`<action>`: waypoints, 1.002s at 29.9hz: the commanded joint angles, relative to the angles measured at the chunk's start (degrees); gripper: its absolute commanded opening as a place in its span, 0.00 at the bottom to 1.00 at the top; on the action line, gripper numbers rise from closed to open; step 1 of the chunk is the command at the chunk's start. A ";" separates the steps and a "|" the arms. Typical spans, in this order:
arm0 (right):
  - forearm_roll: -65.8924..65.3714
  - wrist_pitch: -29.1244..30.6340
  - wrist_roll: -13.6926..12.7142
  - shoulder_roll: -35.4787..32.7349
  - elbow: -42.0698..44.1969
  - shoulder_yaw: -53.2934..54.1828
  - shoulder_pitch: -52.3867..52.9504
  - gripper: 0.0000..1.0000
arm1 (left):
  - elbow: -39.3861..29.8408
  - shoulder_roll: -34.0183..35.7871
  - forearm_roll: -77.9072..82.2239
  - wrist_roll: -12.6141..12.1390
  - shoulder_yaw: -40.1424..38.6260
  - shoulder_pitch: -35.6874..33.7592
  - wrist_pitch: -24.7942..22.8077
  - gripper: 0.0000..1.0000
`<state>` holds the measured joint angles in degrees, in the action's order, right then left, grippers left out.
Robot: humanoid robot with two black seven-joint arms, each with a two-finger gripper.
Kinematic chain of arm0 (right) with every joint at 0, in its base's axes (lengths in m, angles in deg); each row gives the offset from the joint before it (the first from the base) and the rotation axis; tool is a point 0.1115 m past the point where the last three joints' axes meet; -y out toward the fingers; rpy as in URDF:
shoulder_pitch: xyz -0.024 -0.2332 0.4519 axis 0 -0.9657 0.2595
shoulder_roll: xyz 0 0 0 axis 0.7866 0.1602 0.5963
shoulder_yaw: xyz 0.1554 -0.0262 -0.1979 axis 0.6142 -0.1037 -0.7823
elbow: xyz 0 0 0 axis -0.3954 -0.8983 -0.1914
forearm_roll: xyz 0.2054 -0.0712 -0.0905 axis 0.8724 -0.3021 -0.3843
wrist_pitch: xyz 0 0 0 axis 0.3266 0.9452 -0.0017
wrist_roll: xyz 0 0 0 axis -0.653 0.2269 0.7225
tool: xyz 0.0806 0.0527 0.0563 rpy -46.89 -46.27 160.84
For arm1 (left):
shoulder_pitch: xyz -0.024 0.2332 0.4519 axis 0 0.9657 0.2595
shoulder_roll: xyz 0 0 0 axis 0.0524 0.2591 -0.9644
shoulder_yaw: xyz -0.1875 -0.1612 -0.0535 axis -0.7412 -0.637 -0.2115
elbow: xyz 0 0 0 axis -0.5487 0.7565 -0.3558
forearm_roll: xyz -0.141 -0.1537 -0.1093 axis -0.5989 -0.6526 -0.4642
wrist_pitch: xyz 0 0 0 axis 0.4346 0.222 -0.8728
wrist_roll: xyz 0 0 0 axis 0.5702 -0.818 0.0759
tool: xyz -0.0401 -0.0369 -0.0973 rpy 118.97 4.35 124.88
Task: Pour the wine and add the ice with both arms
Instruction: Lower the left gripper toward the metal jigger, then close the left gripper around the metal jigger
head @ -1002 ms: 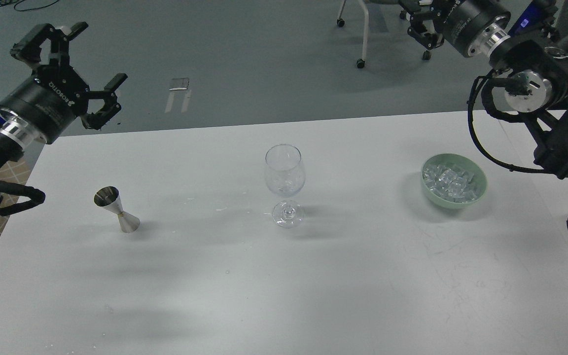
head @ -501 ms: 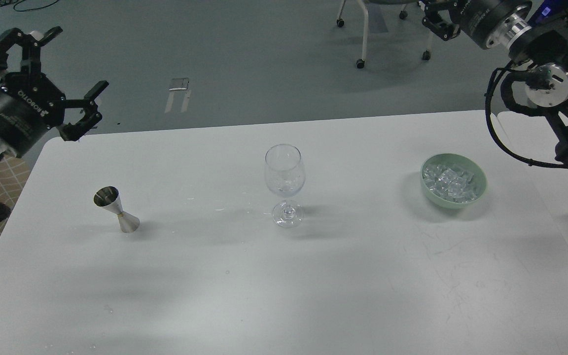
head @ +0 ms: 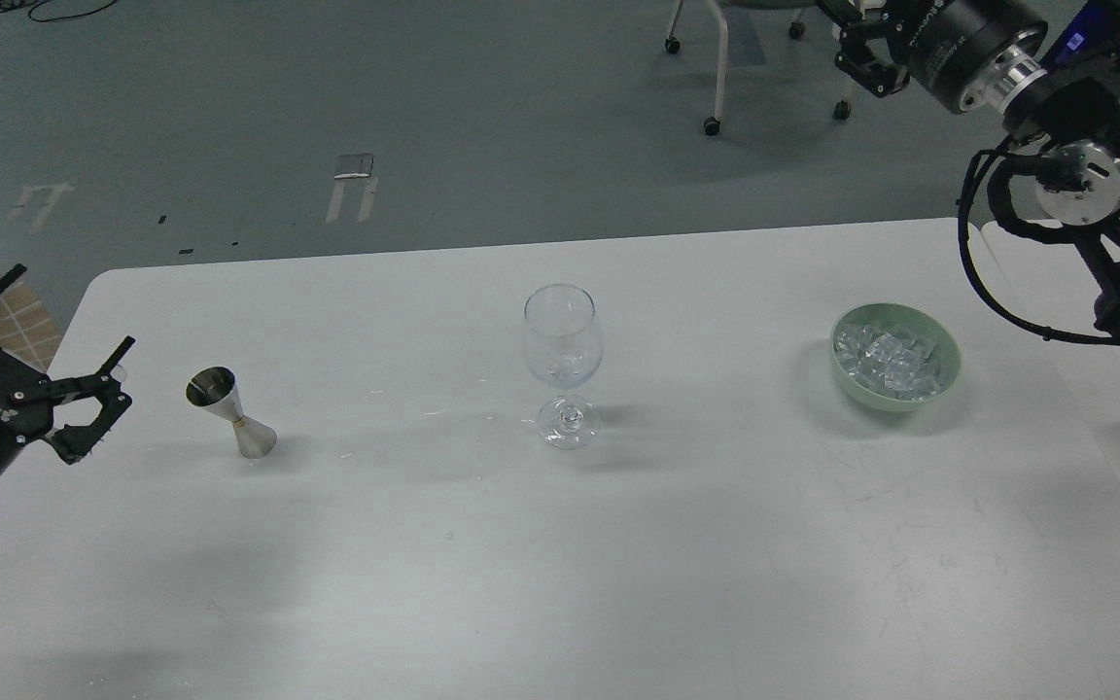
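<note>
My bench (head: pixel 560 583) carries a green bowl (head: pixel 944 374) at 3 o'clock with the ice (head: pixel 886 358) heaped inside. The glass (head: pixel 563 365) stands upright at centre, the jigger (head: pixel 229 412) upright at 9 o'clock. My left tool (head: pixel 50 365) hangs spread just left of the jigger, empty. My right tool (head: pixel 861 49) sits at 1 o'clock, cropped; I cannot tell its state.

The left gripper (head: pixel 59 365) has dropped from high above the table's far left corner to just left of the jigger (head: pixel 229 413), fingers spread.
</note>
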<state>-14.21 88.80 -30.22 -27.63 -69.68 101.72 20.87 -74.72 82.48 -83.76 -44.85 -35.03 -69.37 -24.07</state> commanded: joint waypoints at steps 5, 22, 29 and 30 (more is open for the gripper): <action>-0.09 -0.23 -0.18 0.02 0.16 -0.17 -0.11 1.00 | 0.19 -9.37 0.08 -2.13 -0.40 1.72 2.98 0.94; -0.09 -0.94 -0.35 0.02 0.42 -1.49 -0.55 1.00 | 6.52 -21.25 2.19 -7.49 0.04 0.93 5.80 0.96; -0.09 -0.94 -0.35 0.10 0.42 -2.89 -0.38 1.00 | 8.19 -22.21 2.10 -8.19 0.21 -0.13 7.20 0.97; -0.09 -0.94 -0.35 0.10 0.42 -2.90 -0.29 1.00 | 8.37 -22.74 2.10 -9.15 0.21 -1.00 7.99 0.97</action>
<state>-14.30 87.87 -30.58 -27.58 -69.27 99.21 20.38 -66.68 60.66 -81.57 -52.69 -34.84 -69.06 -17.51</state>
